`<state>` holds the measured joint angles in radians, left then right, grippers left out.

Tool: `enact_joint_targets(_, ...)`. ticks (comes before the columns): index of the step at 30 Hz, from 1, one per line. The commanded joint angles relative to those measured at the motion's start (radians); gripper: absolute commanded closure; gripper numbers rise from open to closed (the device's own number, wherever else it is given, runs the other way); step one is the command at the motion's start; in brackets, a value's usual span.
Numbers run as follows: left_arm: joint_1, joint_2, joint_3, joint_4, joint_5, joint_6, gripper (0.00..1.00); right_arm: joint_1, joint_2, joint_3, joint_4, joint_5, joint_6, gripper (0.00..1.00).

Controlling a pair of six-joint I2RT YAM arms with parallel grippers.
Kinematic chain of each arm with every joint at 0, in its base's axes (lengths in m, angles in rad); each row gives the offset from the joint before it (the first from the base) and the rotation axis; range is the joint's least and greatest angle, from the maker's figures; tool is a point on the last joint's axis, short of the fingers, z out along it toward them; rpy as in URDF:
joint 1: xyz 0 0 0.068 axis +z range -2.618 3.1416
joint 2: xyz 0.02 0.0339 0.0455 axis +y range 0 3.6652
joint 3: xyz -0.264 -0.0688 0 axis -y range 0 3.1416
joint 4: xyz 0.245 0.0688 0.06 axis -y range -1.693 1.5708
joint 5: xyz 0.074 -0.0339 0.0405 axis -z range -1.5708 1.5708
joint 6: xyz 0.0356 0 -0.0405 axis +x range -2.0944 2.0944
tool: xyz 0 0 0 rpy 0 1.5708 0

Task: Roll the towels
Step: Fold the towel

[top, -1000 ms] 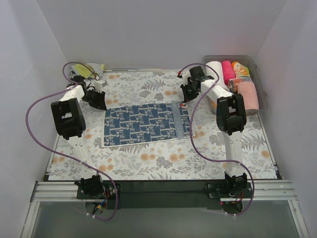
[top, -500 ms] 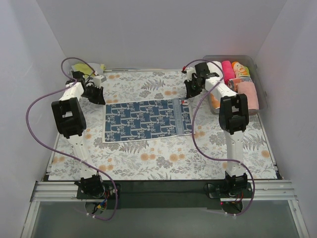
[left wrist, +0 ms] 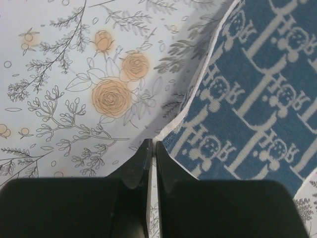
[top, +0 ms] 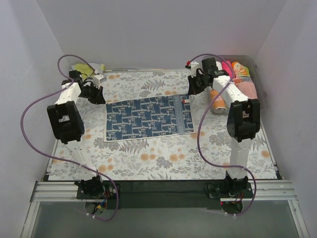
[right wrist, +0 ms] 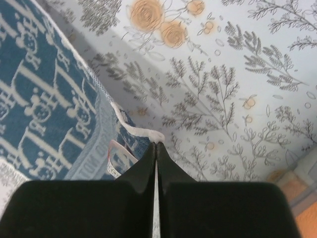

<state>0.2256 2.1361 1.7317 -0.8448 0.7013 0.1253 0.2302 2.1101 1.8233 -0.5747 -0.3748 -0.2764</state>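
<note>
Both closed: left end effector [left wrist: 152,145] pinches the far-left corner of the blue-print towel [left wrist: 247,99], right end effector [right wrist: 156,145] pinches its far-right corner. The towel lies flat mid-bench [top: 163,163], nearer the far edge. Judged light, limp, not slippery; corners are the right grab spots. Sewn tag [right wrist: 119,161] and border lettering too blurred to read.

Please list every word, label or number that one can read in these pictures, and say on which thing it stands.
No text can be read with certainty.
On the blue printed towel: repeated white letter-like shapes, not legible as a word.
On its edge band: lettering, too blurred to read.
On its corner tag: print too small to read.
</note>
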Motion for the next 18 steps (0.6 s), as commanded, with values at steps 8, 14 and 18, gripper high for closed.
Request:
enact_joint_targets(8, 0.052, -0.318, -0.274, -0.132, 0.107, 0.370, 1.00, -0.003, -0.217, -0.268, -0.010, -0.055, -0.119, 0.99)
enact_joint_targets(14, 0.061, -0.404, -0.475, -0.189, 0.034, 0.557, 1.00, -0.003, -0.303, -0.427, -0.007, -0.043, -0.223, 0.99)
enact_joint_targets(18, 0.061, -0.436, -0.625, -0.091, -0.037, 0.574, 1.00, -0.002, -0.306, -0.510, -0.007, -0.035, -0.248, 0.99)
